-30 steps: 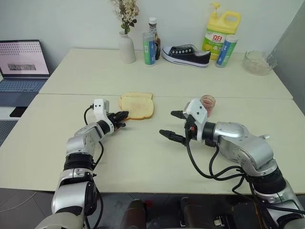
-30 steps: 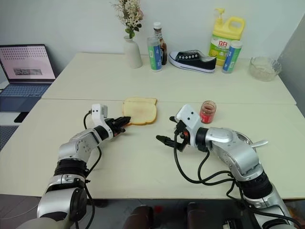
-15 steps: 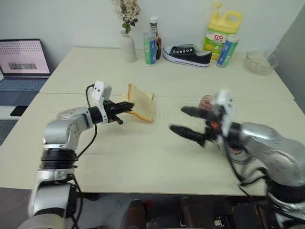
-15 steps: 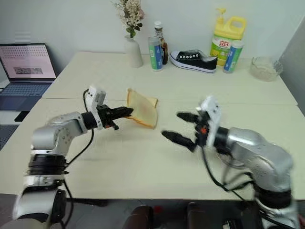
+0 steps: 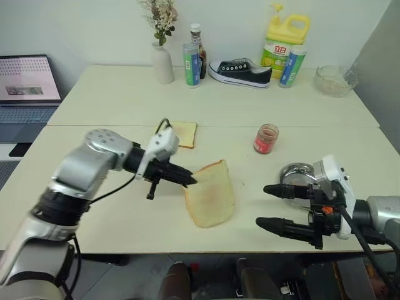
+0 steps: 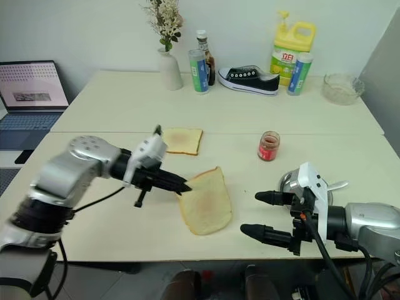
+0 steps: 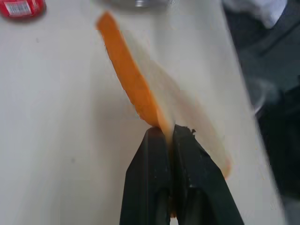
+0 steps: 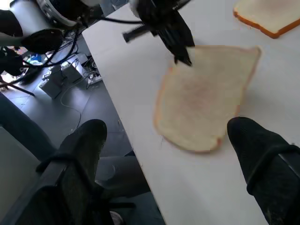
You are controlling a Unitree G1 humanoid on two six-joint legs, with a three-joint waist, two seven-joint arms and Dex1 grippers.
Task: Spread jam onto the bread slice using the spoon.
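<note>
Pinching the edge of a bread slice point(image 5: 211, 201), the left gripper point(image 5: 187, 182) is reaching in from the robot's left with its forearm stretched almost level across the table point(image 5: 112, 112), fingers pointing toward the robot's right and slightly down. Its two black fingers point(image 7: 154, 178) are pressing together on the golden crust, and the slice is hanging tilted, its lower end near the front of the tabletop; whether that end is touching the surface cannot be told. The right gripper point(image 6: 261, 215) is hovering near the table's front right edge, pointing toward the slice, its fingers spreading wide with nothing between them. A second, flat slice point(image 5: 180, 134) is lying farther back. The jam jar point(image 5: 265, 138) is standing upright to the right of both slices, well apart from either gripper. Just behind the right gripper, a shiny steel plate point(image 5: 295, 173) is sitting.
</note>
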